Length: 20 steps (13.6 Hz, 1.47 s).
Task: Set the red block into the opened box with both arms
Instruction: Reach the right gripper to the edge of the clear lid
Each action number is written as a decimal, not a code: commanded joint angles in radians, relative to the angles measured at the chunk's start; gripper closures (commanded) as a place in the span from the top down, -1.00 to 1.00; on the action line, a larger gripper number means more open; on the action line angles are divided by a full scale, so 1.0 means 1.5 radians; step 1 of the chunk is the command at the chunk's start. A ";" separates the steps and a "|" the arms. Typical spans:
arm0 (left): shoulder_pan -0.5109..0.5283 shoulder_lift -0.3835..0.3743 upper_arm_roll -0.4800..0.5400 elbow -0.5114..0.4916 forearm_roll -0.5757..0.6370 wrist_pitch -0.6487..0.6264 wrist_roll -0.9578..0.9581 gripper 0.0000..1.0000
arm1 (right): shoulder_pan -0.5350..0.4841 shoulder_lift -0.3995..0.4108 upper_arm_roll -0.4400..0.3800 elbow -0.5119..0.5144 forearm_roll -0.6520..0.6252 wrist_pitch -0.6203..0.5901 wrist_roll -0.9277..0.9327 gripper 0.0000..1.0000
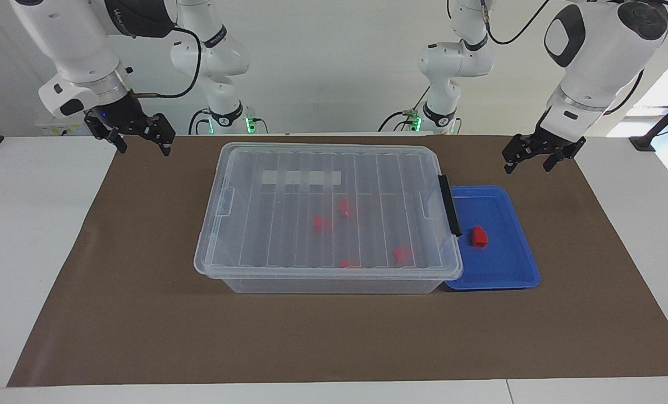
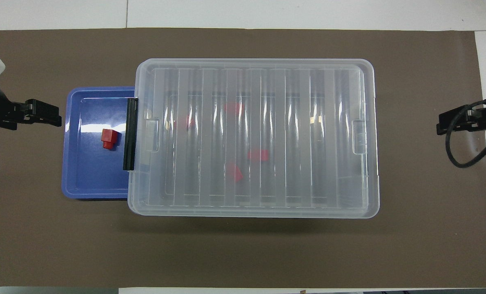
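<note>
The clear box [image 1: 278, 224] [image 2: 292, 139] lies mid-table with its ribbed lid down on it. A black handle [image 1: 449, 205] sits at the end toward the left arm. One red block [image 1: 478, 237] [image 2: 108, 139] rests in the blue tray [image 1: 508, 269] [image 2: 88, 179] beside that end. Several more red blocks [image 1: 323, 223] show through the lid. My left gripper [image 1: 527, 167] [image 2: 57, 116] hangs open and empty over the mat by the tray's corner. Over the mat's edge at the right arm's end, my right gripper [image 1: 143, 147] [image 2: 440, 124] is open and empty.
A brown mat [image 1: 143, 314] covers the white table. White glints show on the lid. The blue tray's edge is tucked under the box's rim. A black cable [image 2: 463, 159] loops below the right gripper.
</note>
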 commanded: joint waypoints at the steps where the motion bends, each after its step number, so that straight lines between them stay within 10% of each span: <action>1: 0.006 -0.011 -0.004 -0.007 0.006 -0.002 0.005 1.00 | -0.002 0.009 0.012 0.006 0.005 0.033 0.009 1.00; 13: 0.005 -0.014 -0.004 -0.010 0.006 -0.010 0.002 1.00 | -0.002 0.051 0.115 -0.114 0.022 0.192 0.146 1.00; 20: 0.006 -0.048 -0.004 -0.121 0.006 0.141 0.013 1.00 | -0.002 0.046 0.115 -0.190 0.020 0.240 0.132 1.00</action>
